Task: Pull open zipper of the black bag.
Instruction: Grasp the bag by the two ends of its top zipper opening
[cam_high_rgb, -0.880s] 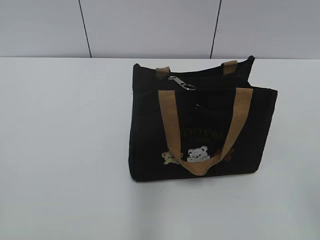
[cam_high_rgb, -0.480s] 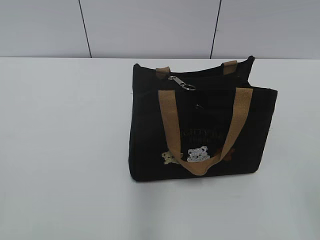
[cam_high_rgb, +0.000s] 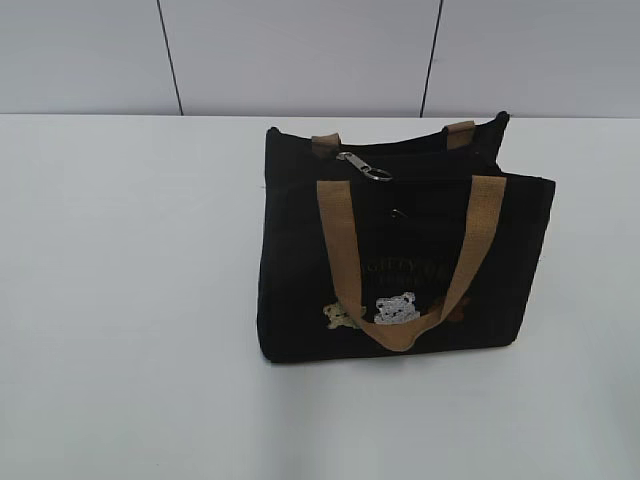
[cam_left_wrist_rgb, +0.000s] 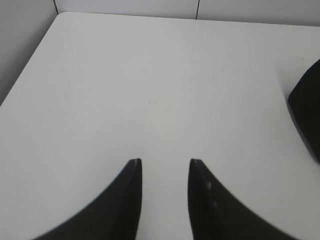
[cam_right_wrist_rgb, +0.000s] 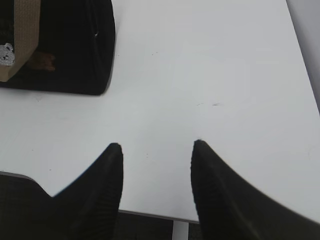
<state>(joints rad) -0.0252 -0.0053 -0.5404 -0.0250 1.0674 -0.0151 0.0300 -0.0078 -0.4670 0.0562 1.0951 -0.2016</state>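
Note:
The black bag (cam_high_rgb: 400, 250) stands upright on the white table (cam_high_rgb: 130, 300), a little right of centre, its tan handle (cam_high_rgb: 400, 260) hanging down the front over bear patches. Along its top runs the zipper, whose silver pull (cam_high_rgb: 365, 166) lies near the left end. No arm shows in the exterior view. My left gripper (cam_left_wrist_rgb: 165, 162) is open above bare table, with a corner of the bag (cam_left_wrist_rgb: 307, 115) at the right edge. My right gripper (cam_right_wrist_rgb: 156, 146) is open near the table's front edge, and the bag (cam_right_wrist_rgb: 65, 50) lies at upper left.
A grey panelled wall (cam_high_rgb: 300, 55) rises behind the table. The table's front edge (cam_right_wrist_rgb: 150, 216) shows under the right gripper, with dark floor below. The table's left corner (cam_left_wrist_rgb: 57, 15) appears in the left wrist view.

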